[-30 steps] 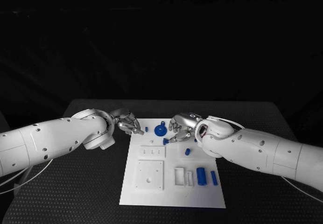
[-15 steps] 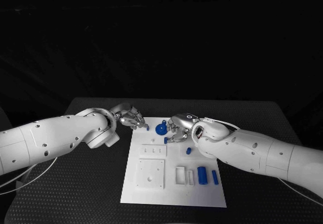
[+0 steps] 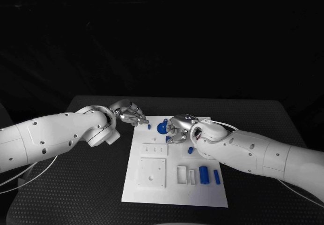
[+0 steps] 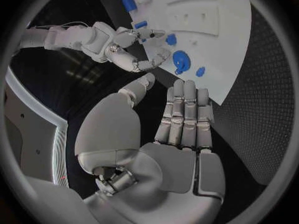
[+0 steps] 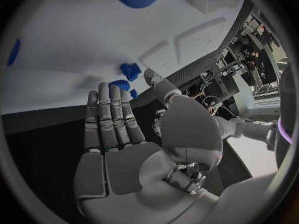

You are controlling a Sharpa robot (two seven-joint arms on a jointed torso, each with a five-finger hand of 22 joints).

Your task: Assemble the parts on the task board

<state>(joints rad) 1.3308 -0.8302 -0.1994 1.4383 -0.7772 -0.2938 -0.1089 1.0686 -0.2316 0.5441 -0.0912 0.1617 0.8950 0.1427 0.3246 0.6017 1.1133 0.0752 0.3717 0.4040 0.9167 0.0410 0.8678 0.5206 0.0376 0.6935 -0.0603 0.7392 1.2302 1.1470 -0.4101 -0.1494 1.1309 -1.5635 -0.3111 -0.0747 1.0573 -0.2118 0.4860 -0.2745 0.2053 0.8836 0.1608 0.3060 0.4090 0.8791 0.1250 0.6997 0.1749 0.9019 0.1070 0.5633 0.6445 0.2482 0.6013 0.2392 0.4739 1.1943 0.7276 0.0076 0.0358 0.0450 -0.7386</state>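
The white task board (image 3: 157, 194) lies in the middle of the table. Near its far edge stands a round blue part (image 3: 161, 127), with a small blue piece (image 3: 148, 126) just left of it. My left hand (image 3: 131, 116) hovers at the board's far left corner, its fingers (image 4: 184, 115) partly bent and together with nothing in them. Just right of the round part (image 4: 181, 61), my right hand (image 3: 177, 131) holds nothing, and its fingers (image 5: 112, 115) curl down above the board (image 5: 69, 45). Another small blue piece (image 3: 190, 150) lies beside my right forearm.
Two blue cylinders (image 3: 203, 175) (image 3: 216, 176) lie side by side at the board's right, near white raised blocks (image 3: 183, 174). White recessed plates (image 3: 152, 172) fill the board's left half. Black table (image 3: 81, 187) surrounds the board.
My left hand has shifted a little at the board's far left corner. My right hand has edged closer to the round blue part.
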